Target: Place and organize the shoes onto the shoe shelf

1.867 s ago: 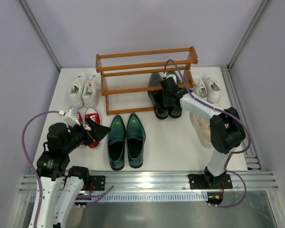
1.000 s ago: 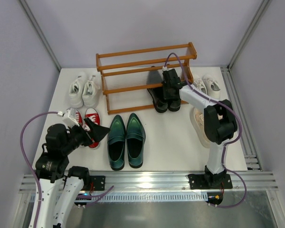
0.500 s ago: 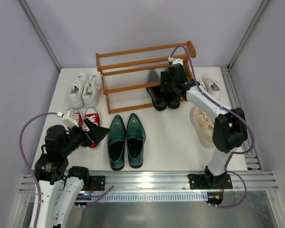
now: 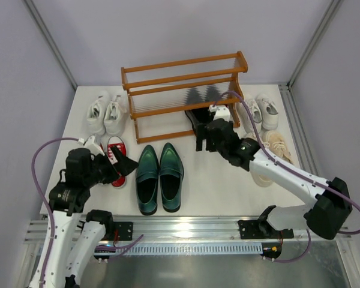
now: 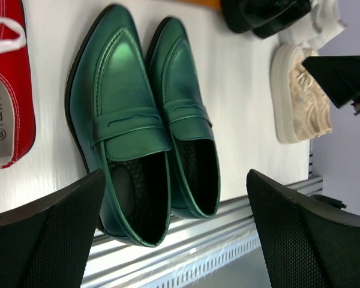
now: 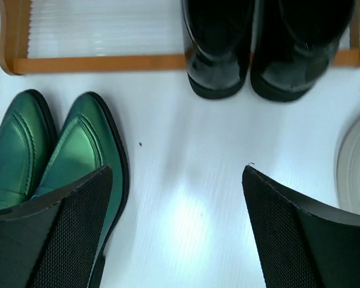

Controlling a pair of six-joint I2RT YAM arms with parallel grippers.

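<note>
The orange-brown shoe shelf (image 4: 183,90) stands at the back of the table. A pair of glossy black loafers (image 4: 194,117) sits in the right end of its lowest tier, heels (image 6: 219,78) poking out past the front rail (image 6: 108,63). My right gripper (image 4: 209,143) hangs open just in front of them, apart from both, over bare table (image 6: 177,169). Dark green loafers (image 4: 159,177) lie side by side mid-table. My left gripper (image 4: 123,168) is open and empty, hovering left of the green pair (image 5: 120,120) and next to the red sneakers (image 4: 111,156).
White sneakers (image 4: 105,114) lie left of the shelf, and another white pair (image 4: 261,111) lies to its right. Beige sneakers (image 4: 267,156) rest by the right table edge, under the right arm. A metal rail (image 4: 186,225) runs along the near edge.
My right gripper has opened, let go of the black loafers at the lowest tier and drawn back toward the near side. The left gripper has barely shifted.
</note>
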